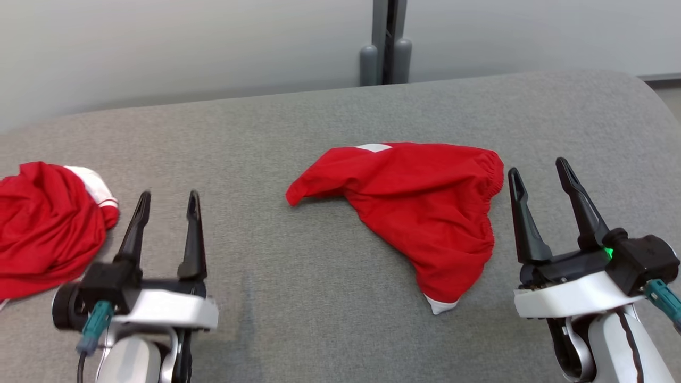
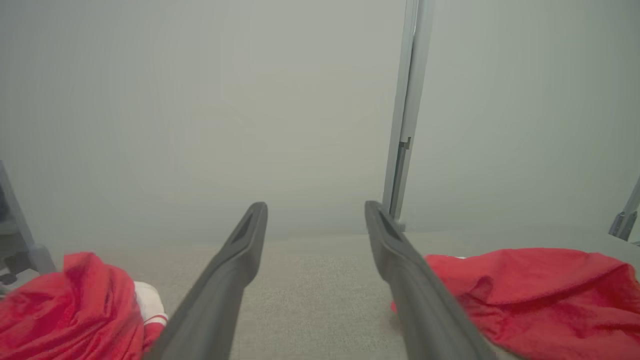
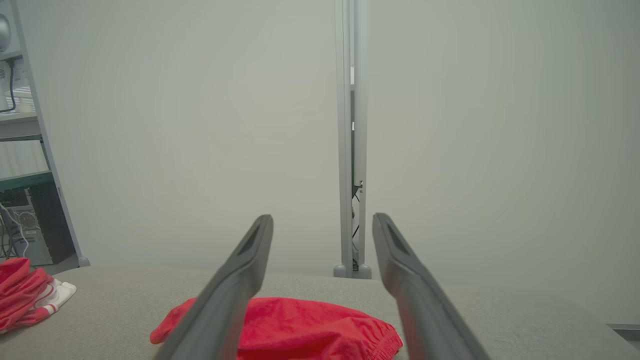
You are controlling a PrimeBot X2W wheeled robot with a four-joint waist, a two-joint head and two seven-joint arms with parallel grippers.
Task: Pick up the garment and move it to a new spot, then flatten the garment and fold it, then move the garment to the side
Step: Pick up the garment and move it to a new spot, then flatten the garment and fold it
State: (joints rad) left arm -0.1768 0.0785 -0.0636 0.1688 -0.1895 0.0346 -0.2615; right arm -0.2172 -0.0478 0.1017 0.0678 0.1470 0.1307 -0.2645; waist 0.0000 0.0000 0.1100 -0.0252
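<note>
A soft grey fabric-covered work surface [image 1: 319, 319] stretches across the head view, with a pale grey wall [image 1: 159, 42] behind it and a grey upright post [image 1: 385, 48] standing at the far edge. At the far left of the surface lies a crumpled red garment with white striped trim [image 1: 48, 234], bunched in a heap just beside the left gripper [image 1: 168, 198]. That gripper hovers at the lower left, its two dark fingers spread apart with nothing between them. The right gripper [image 1: 537, 166] sits at the lower right, its jaws also wide and empty. In the right wrist view, a grey shelving unit [image 3: 25, 150] stands off to the left.

The red cloth garment with a gathered elastic edge [image 1: 420, 207] lies near the middle of the surface, between the two grippers, closer to the right one, apart from both. It is loosely spread and wrinkled, with a flap pointing left, a small white patch along its far edge and a white tip at its near corner.
</note>
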